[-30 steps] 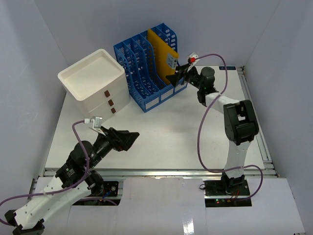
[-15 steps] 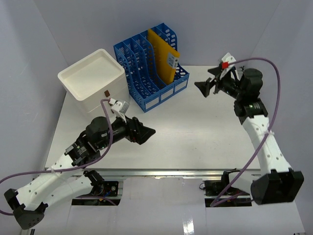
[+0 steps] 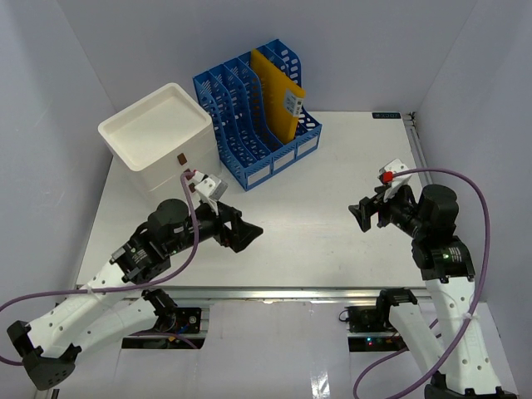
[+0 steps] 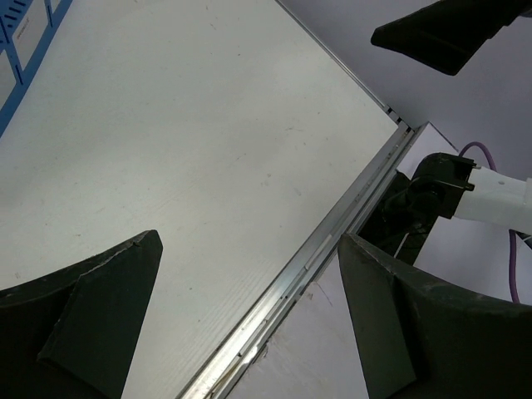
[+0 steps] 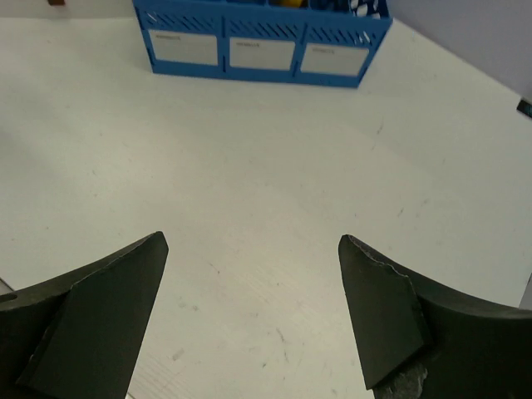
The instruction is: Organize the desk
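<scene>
The desk (image 3: 316, 191) is a white-grey tabletop with metal rails and a small black label (image 3: 386, 115) at its far right corner. My left gripper (image 3: 248, 235) is open and empty, high over the desk's near-left part. In the left wrist view (image 4: 249, 249) it faces the desk's front rail (image 4: 332, 229). My right gripper (image 3: 362, 214) is open and empty over the desk's right part. In the right wrist view (image 5: 253, 243) it points at bare desk surface (image 5: 266, 183) toward the blue file rack (image 5: 258, 46).
A blue file rack (image 3: 258, 108) with an orange folder (image 3: 278, 96) in it stands at the back centre. A white drawer box (image 3: 162, 141) stands at the back left. The right arm's base (image 4: 440, 187) shows past the front rail.
My right gripper has pulled back from the file rack, first to the right, then down toward the near right. My left gripper has moved right and slightly forward over the desk. The orange folder stays in the rack.
</scene>
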{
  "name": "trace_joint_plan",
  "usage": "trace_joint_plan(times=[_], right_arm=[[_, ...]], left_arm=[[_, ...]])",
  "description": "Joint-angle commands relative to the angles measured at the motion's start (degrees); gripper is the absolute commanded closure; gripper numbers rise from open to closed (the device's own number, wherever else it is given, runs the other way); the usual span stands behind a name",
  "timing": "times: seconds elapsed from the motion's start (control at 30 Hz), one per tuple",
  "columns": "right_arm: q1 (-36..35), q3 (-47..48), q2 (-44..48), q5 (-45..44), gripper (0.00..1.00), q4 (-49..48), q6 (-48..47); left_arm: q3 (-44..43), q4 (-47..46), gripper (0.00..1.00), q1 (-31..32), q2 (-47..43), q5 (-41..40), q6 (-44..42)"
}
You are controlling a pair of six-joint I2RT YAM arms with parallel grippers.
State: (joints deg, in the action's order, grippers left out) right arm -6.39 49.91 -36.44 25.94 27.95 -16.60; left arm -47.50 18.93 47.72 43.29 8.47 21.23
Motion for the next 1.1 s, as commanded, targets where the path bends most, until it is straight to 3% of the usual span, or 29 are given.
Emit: trace_joint_plan(times=[0.0, 0.23, 0.53, 1.07], right_arm=[[0.2, -3.2, 0.6, -10.3, 0.1, 5.2, 3.5], [0.2, -8.1, 1.4, -15.9, 0.1, 1.0, 8.6], [0.2, -13.6, 5.2, -20.7, 0.1, -3.1, 12.9], [0.2, -15.1, 7.0, -19.6, 0.1, -3.8, 12.0]], left_arm=[[2.7, -0.6, 0.02, -0.1, -4.6, 0.6, -1.2], [6.7, -0.3, 0.02, -0.1, -11.2, -1.4, -0.8], [10.3, -0.1, 0.02, -0.1, -13.2, -1.6, -0.1], [13.1, 0.6, 0.02, -0.1, -16.1, -2.3, 0.6]])
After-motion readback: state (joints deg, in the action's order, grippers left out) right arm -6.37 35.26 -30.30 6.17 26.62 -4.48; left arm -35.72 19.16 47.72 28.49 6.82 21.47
